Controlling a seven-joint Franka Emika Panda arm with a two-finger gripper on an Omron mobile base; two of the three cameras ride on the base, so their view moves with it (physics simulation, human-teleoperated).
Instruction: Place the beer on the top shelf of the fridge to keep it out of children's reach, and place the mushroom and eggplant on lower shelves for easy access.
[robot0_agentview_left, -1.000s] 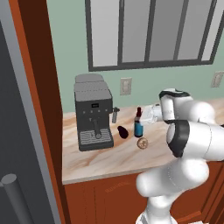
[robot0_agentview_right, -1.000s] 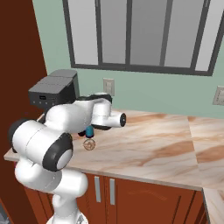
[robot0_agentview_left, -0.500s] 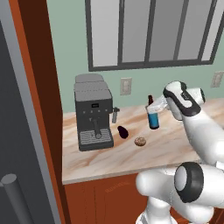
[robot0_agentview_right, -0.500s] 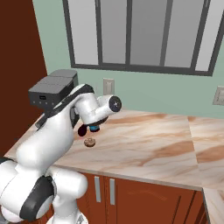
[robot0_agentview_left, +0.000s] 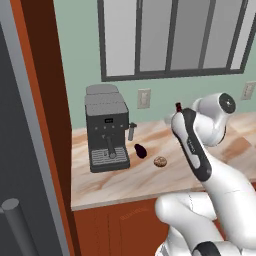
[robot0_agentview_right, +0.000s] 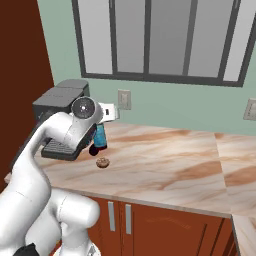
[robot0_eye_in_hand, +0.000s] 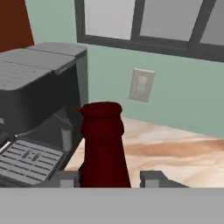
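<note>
The beer (robot0_eye_in_hand: 103, 144) is up off the tabletop (robot0_agentview_right: 165, 165), clamped between the fingers (robot0_eye_in_hand: 66, 178) — mushroom (robot0_agentview_left: 160, 161) and eggplant (robot0_agentview_left: 141, 150) sit by the coffee machine (robot0_agentview_left: 106, 128). Looks like the carry step; next it needs swinging over to the fridge (robot0_agentview_left: 22, 165).

Beer lifted off the bench; eggplant and mushroom lying on it.
Beer (robot0_agentview_right: 100, 136): slim dark brown bottle, reddish neck and cap, teal-blue label, upright, held above the bench's left part, neck standing between the two finger tips in the hand view. Eggplant (robot0_agentview_left: 140, 150): glossy dark purple oval, lying on the bench just right of the coffee machine. Mushroom (robot0_agentview_left: 160, 161): small tan round lump, speckled cap, on the bench just right of and in front of the eggplant, apart from it. Fridge (robot0_agentview_left: 20, 165): grey door along the left edge, bar handle at the bottom.
</note>
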